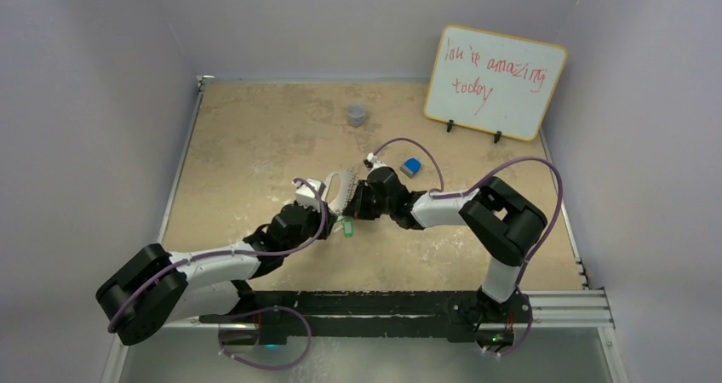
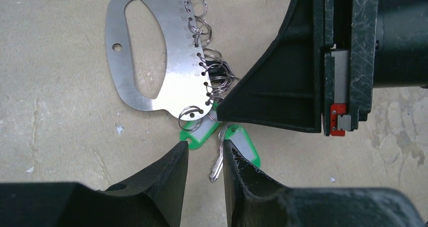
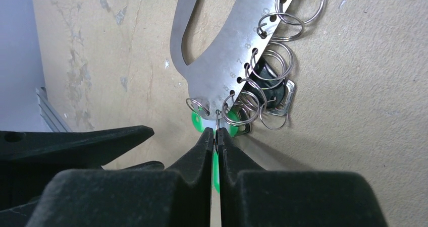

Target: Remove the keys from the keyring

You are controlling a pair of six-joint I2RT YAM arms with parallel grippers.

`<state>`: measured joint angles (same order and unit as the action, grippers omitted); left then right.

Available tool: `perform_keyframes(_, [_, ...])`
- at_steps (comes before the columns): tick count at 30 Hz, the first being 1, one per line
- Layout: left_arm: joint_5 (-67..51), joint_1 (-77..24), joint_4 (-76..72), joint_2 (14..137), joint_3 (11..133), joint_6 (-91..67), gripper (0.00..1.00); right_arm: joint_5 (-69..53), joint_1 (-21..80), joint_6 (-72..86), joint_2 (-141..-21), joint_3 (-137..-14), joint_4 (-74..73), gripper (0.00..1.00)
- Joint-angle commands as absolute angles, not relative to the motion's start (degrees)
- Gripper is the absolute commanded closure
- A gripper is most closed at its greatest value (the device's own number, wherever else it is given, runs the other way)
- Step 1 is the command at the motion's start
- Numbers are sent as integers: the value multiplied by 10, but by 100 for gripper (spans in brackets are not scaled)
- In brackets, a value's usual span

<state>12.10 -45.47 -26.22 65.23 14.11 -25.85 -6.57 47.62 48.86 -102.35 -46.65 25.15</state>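
Note:
The keyring point(image 2: 151, 50), a flat silver D-shaped plate, lies on the tan table with several small split rings along its edge; it also shows in the top view point(image 1: 340, 184) and the right wrist view point(image 3: 222, 50). Green-headed keys point(image 2: 199, 134) lie just below it, one silver blade point(image 2: 217, 162) pointing towards my left gripper point(image 2: 204, 149). That gripper is open, its fingers either side of the blade. A dark-headed key point(image 3: 266, 80) lies under the rings. My right gripper point(image 3: 216, 132) is shut on a thin split ring that carries a green key point(image 3: 215, 171).
A small grey cup point(image 1: 357, 114) stands at the back of the table. A small blue block point(image 1: 411, 167) lies right of the grippers. A whiteboard point(image 1: 494, 81) stands at the back right. Grey walls close in on both sides.

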Motion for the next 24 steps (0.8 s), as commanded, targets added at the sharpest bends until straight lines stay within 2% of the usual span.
perform_keyframes(1, [106, -467, -307, 638, 123, -237, 71, -51, 480, 514, -990, -489, 232, 95])
perform_keyframes(11, [141, -499, -387, 657, 97, -209, 70, -29, 480, 567, -969, -515, 191, 96])
perform_keyframes(24, [183, -507, -475, 759, 108, -227, 66, -32, 480, 581, -976, -512, 204, 98])
